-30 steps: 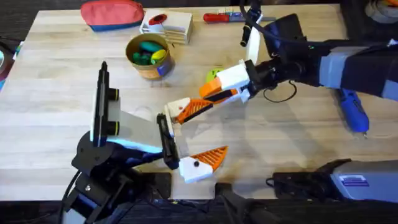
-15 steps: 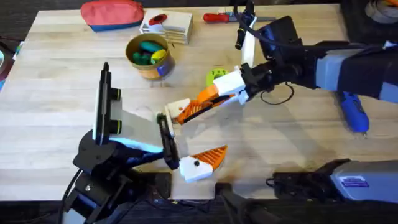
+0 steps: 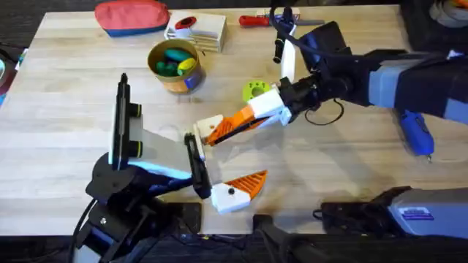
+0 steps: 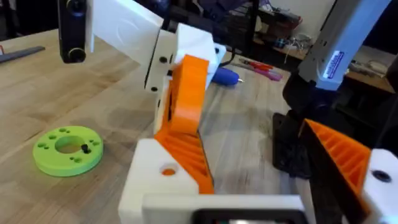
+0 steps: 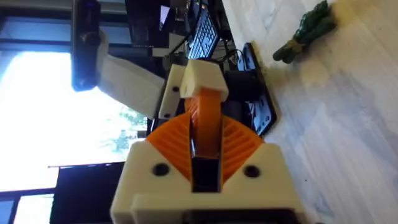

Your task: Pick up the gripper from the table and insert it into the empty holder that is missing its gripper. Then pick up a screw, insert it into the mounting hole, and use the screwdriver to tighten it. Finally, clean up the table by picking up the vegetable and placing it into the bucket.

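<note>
The gripper [image 3: 228, 126], an orange wedge, sat pinched between the right gripper's [image 5: 205, 163] pads at table centre, angled into the holder [image 3: 207, 126] on the left gripper [image 3: 219, 161], whose fingers stood spread to receive it. The bucket [image 3: 175, 64] stood at eleven o'clock.

looks like a lab to me: wooden bench [image 3: 66, 124], tools, cables and a keyboard [image 5: 205, 34] by a window [image 5: 37, 112].

The table carries one tan bucket [image 3: 175, 67], one green disc [image 3: 254, 90] and one red pouch [image 3: 132, 16]. There are two screwdrivers: one blue-handled [image 3: 417, 131], one red-handled [image 3: 254, 21]. One green toy vegetable [image 5: 306, 32] lies apart.
</note>
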`<state>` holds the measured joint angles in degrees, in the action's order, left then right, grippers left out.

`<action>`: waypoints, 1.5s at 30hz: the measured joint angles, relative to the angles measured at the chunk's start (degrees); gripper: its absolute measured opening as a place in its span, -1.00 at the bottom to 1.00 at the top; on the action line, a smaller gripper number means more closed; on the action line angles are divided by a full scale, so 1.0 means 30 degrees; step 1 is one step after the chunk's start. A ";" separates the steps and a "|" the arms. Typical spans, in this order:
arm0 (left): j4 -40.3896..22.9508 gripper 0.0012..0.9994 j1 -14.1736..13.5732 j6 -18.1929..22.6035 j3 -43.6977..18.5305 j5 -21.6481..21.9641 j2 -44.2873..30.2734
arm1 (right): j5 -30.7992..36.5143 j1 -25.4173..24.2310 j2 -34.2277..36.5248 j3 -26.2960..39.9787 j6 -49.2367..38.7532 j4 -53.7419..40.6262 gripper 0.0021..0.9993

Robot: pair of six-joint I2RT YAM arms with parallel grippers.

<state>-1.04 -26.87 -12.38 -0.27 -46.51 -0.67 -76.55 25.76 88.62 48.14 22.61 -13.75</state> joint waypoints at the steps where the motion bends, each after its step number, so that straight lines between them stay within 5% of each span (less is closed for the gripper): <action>1: -0.0006 0.97 0.0000 0.0001 0.0000 0.0011 0.0000 | 0.0007 0.0000 0.0000 0.0000 0.0057 -0.0009 -0.62; 3: 0.0074 0.97 0.0000 0.0121 0.0000 0.0015 0.0000 | 0.0029 -0.0022 0.0000 0.0000 0.0150 -0.0018 -0.91; 5: 0.0089 0.97 0.0000 0.0162 0.0000 0.0032 0.0000 | 0.0067 -0.0022 0.0000 0.0000 0.0229 -0.0038 -0.99; 31: -0.0087 0.97 0.0016 0.0188 0.0000 0.1204 -0.0006 | 0.1661 0.0400 0.0000 0.0000 0.3685 0.2281 -0.99; 45: -0.0457 0.97 0.0364 -0.0162 0.0015 0.3095 0.0000 | 0.5191 0.1883 -0.0317 0.0000 0.6550 0.4557 -0.99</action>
<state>-2.42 -25.78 -12.87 -0.23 -37.22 -0.67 -60.98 31.41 87.67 48.14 42.26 -0.08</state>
